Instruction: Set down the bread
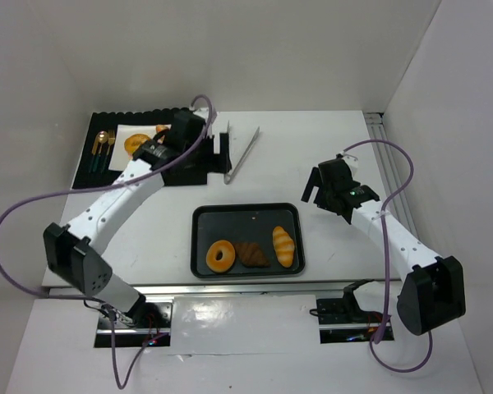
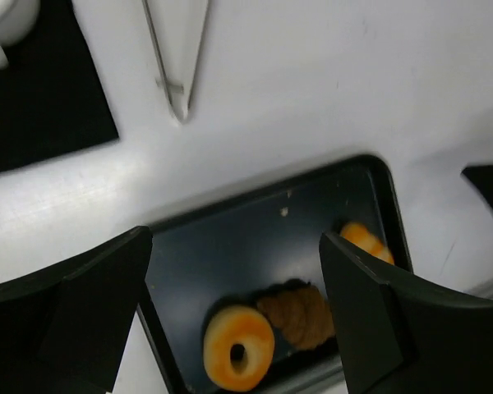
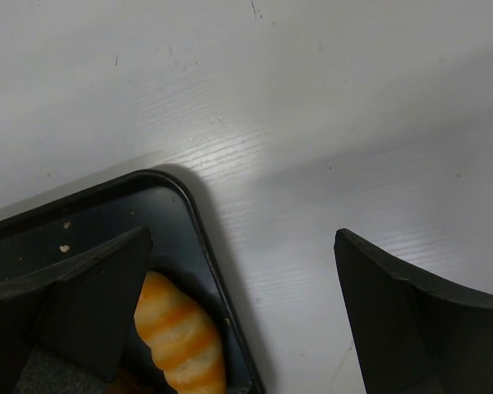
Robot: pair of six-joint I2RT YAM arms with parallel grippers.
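The left gripper (image 2: pixel 237 246) and right gripper (image 3: pixel 242 238) are held wide open, empty. The doughnut (image 1: pixel 221 256), chocolate croissant (image 1: pixel 251 254) and striped roll (image 1: pixel 283 245) lie in the black tray (image 1: pixel 201 215); one should likely be pinched gently across its middle

- The top external view looks down from above and behind the robot. It stands far enough off to take in the whole white desk (image 1: pixel 312 148).
- The left wrist view hangs well above the desk and looks down between the left fingers (image 2: pixel 74 304). It faces the black tray (image 2: pixel 230 238), with the joined end of the metal tongs (image 2: pixel 177 97) farther up the frame.
- The right wrist view sits much nearer the desk. It looks down between the right fingers (image 3: pixel 411 328) at one rounded corner of the tray.
- All three views share the tray and the striped roll (image 3: pixel 181 336). The doughnut (image 2: pixel 238 346) and the tongs show only in the top and left wrist views.
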